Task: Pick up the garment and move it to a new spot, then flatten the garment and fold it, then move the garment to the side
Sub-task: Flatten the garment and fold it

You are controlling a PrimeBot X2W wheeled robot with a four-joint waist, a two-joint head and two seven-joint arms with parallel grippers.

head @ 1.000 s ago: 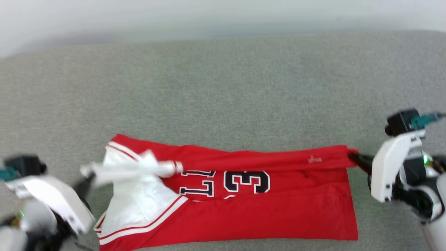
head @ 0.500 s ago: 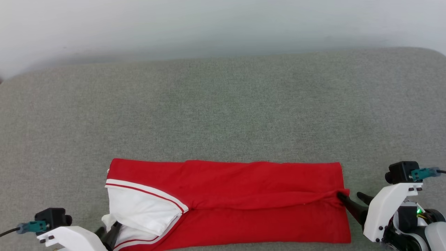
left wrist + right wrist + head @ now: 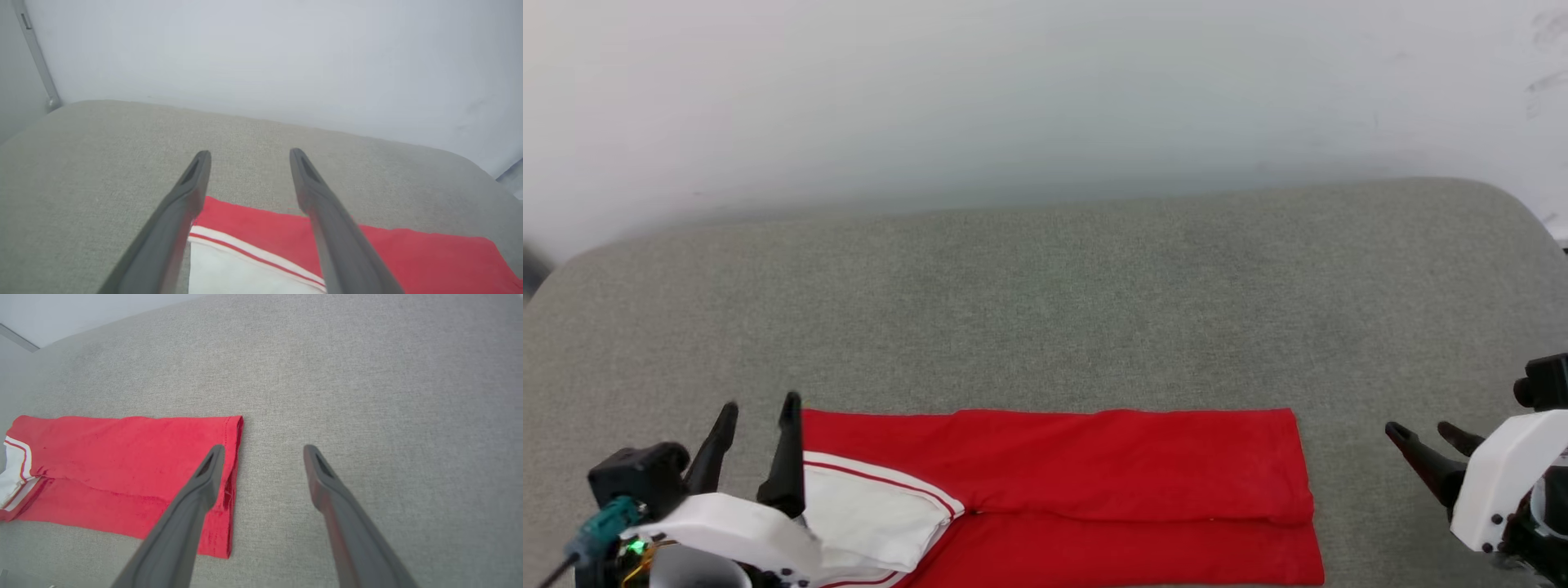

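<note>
Left gripper: jaws spread wide, nothing between them. Fingers point up in the head view at the garment's left end. The inner finger overlaps the left edge of the cloth there. I can't tell if it's touching or hanging above.

In the left wrist view, the corner of the garment sits under and between the two fingers. The striped trim runs across the gap.

Right gripper: jaws also spread, empty. It's off the garment's right end, with a strip of bare grey cushion between the fingertips and the hem. In the right wrist view one finger crosses in front of the hem edge, but I see no grip on it.

The garment lies flat on the cushion near my side, as a long red band running left to right. The far half is folded over toward me. The fold's free edge runs along the length and stops short of the near edge, so a red strip of the lower layer shows. The white sleeve with its red-and-white trim is at the left end, lying on top of the red. The right end is a plain red hem.

Behind the cushion there's a pale wall.
</note>
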